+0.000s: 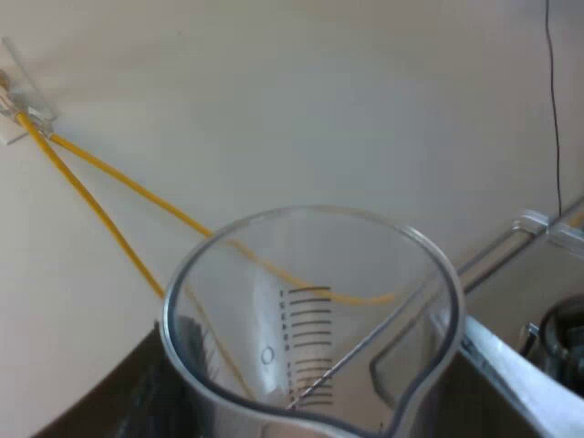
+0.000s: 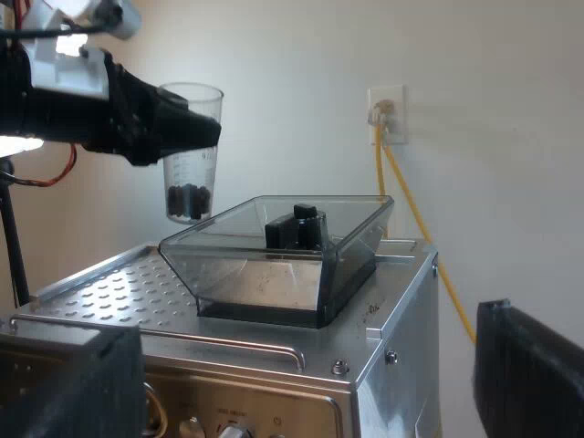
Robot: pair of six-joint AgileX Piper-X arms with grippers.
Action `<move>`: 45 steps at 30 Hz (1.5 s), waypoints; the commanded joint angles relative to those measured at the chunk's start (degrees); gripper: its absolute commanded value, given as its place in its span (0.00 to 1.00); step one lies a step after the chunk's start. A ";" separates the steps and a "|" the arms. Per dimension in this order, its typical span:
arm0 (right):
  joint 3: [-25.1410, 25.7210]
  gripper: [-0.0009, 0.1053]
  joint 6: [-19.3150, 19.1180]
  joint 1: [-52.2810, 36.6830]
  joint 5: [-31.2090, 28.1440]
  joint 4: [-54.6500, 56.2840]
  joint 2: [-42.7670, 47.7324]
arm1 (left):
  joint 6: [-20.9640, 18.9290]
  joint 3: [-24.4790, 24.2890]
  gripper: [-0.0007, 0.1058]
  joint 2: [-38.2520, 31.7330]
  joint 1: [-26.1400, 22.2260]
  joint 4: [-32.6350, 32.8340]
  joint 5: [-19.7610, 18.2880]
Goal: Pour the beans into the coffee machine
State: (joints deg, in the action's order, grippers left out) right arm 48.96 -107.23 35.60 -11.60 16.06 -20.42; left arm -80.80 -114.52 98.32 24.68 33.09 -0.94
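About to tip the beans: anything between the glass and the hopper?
Nothing visible does. The measuring glass, held by the left pincer, hangs over the espresso machine beside its bean hopper, whose top looks open.

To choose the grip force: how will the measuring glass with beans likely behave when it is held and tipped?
The measuring glass looks thin, clear and smooth, so it is probably light, stiff and rather slippery; hard squeezing might crack it. Only a few beans lie at its bottom, so they likely add little weight.
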 commanded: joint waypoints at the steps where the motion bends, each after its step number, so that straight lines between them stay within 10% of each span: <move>1: 0.50 0.75 -0.46 0.09 -0.19 -0.79 0.40 | 7.65 -0.53 0.26 -0.19 0.86 -0.45 1.35; 45: 0.50 0.75 -0.46 0.09 -0.19 -0.79 0.40 | 74.00 -0.53 0.26 -0.05 7.42 -0.21 5.88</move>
State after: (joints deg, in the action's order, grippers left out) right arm 48.96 -107.23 35.60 -11.60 16.06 -20.42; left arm -8.31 -114.52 98.63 31.89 33.22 3.72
